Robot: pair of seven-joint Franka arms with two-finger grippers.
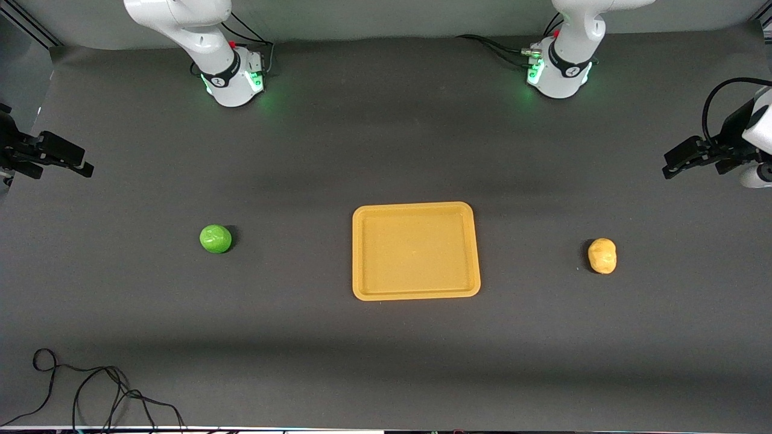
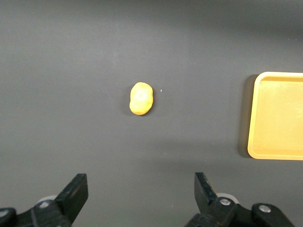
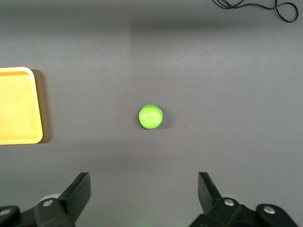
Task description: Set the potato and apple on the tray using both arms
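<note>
The orange-yellow tray (image 1: 416,293) lies empty in the middle of the table. The green apple (image 1: 215,239) sits on the mat toward the right arm's end. The yellow-tan potato (image 1: 602,255) sits toward the left arm's end. My left gripper (image 1: 668,164) is open and empty, up in the air at its end of the table. Its wrist view shows the gripper (image 2: 141,189), the potato (image 2: 141,98) and the tray's edge (image 2: 252,118). My right gripper (image 1: 84,164) is open and empty at its end. Its wrist view shows the gripper (image 3: 144,189), the apple (image 3: 150,116) and the tray (image 3: 33,109).
A loose black cable (image 1: 90,392) lies on the mat nearer to the front camera than the apple, toward the right arm's end; it also shows in the right wrist view (image 3: 255,5). The two arm bases (image 1: 232,78) (image 1: 558,72) stand at the table's back edge.
</note>
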